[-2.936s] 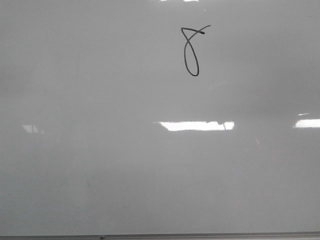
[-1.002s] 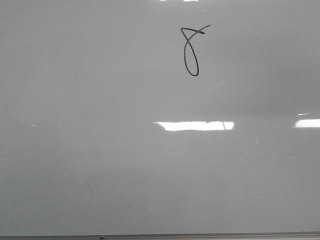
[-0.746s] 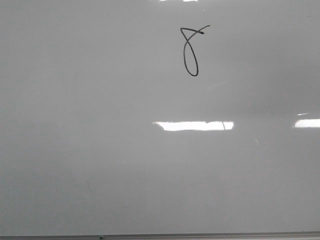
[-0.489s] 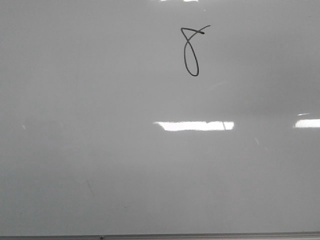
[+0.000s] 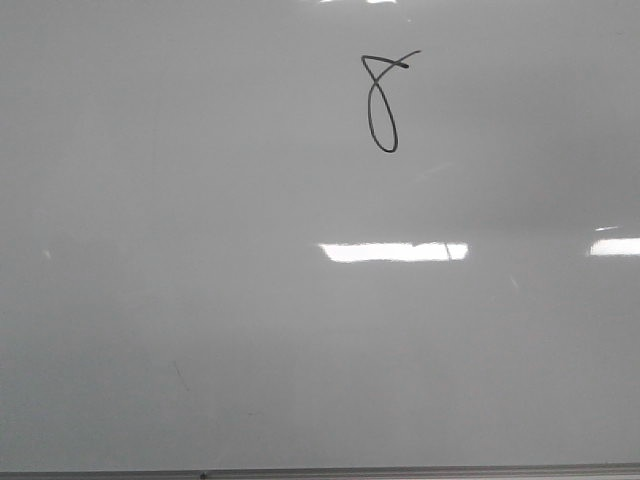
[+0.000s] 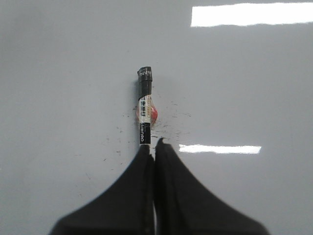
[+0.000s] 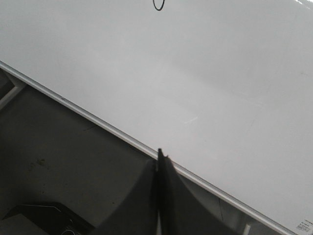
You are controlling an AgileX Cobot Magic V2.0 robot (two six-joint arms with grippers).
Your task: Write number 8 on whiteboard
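Black ink is already forming the number 8 (image 5: 380, 103) in the upper middle of the front view, on the whiteboard (image 5: 200, 300). The left claw (image 6: 154, 146) is closed and empty, a marker (image 6: 144, 105) resting on the board beyond its tips. The right claw (image 7: 160, 155) is sitting pressed together, holding nothing, over the board's metal bottom edge (image 7: 98, 122). The figure looks finished, and both claws are clear of it. Open board is lying on every side of the figure.
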